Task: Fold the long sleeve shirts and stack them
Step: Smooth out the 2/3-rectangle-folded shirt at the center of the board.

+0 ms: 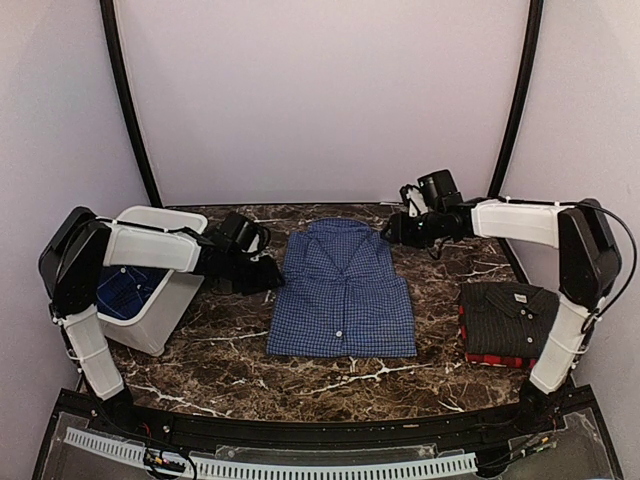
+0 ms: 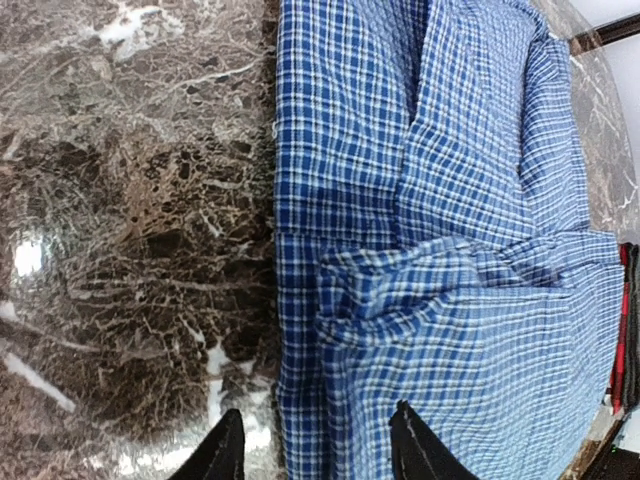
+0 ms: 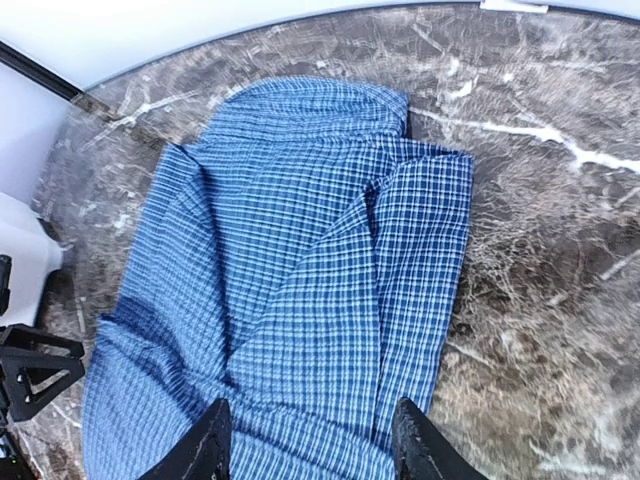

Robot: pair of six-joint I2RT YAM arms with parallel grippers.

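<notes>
Now spread and empty, our left gripper (image 2: 318, 410) and right gripper (image 3: 313, 402) flank the folded blue shirt (image 1: 342, 295); next, probably, the bottom corners of the shirt's hem.

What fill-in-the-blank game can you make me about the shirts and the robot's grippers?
The folded shirt in the middle of the table is ____ and white.
The black shirt lies on a ____ plaid shirt.
The white bin stands on the robot's ____ side.
The left gripper and right gripper are both ____.
Missing words: blue; red; left; open.
</notes>
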